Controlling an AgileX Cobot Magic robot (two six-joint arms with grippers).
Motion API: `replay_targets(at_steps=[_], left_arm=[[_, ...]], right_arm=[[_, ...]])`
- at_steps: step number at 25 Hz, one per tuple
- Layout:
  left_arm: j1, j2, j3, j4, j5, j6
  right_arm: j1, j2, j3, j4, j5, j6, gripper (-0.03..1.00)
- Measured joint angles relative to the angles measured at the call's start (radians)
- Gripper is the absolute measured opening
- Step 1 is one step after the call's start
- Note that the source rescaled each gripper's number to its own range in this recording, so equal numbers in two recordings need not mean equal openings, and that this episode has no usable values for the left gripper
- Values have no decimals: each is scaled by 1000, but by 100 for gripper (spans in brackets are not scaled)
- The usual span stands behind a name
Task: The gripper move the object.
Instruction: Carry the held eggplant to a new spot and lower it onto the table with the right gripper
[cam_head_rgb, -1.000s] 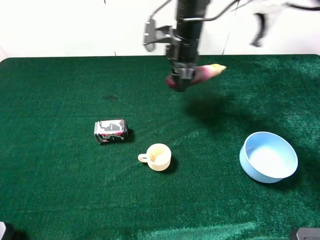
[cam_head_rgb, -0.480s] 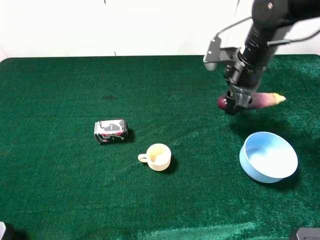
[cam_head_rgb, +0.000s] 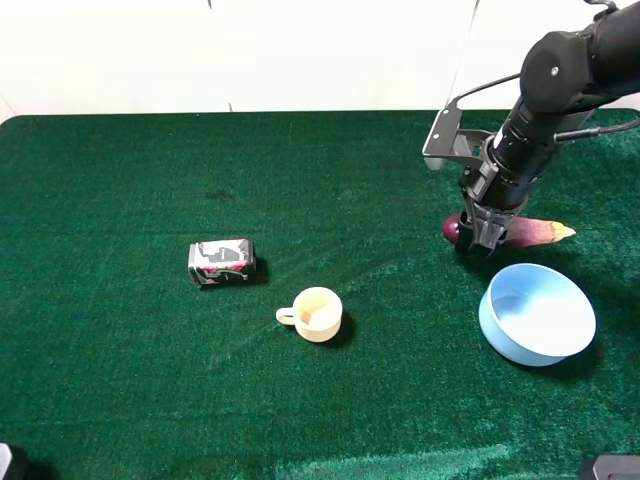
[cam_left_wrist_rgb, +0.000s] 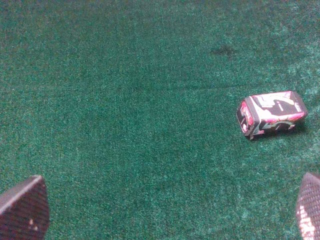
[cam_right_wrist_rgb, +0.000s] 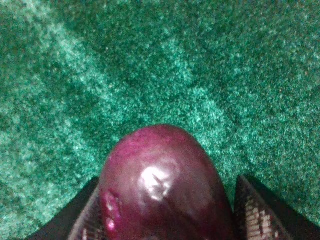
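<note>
The object, a glossy purple toy eggplant, is clamped in the right gripper, whose jaws close across its thick body. In the right wrist view the rounded dark end bulges out between the two ribbed fingers with green cloth right below. It lies roughly level and low over the desk, just beyond the far rim of the blue bowl, bulb toward the desk's middle and pale stem tip pointing at the right edge. Whether it touches the cloth I cannot tell. It looks like a light, stiff plastic shell, not fragile, but the smooth shiny curve is probably slippery. The hold sits toward the fat end, so the long tapered half overhangs and may swivel in the grip. A hold across the widest part, nearer the middle of its length, would likely be steadier. The right arm comes in from the far right corner, the forearm sloping down toward the centre and the wrist turned so the jaws point almost straight down. The left gripper has its jaws spread wide and holding nothing, high above the cloth near the small printed can. That can lies on its side, well apart from the eggplant, with the cream cup between can and bowl.
</note>
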Motion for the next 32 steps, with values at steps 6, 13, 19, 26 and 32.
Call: replay_targets(at_steps=[6,13,19,26,32], left_arm=[[0,0,0,0,0,0],[0,0,0,0,0,0],[0,0,0,0,0,0],[0,0,0,0,0,0],[0,0,0,0,0,0]], right_arm=[[0,49,0,4,-41,0,0],[0,83,0,6,-76,0,0],[0,93,1,7,-83,0,0],[0,93,1,8,-84,0,0],[0,93,1,10,-86,0,66]])
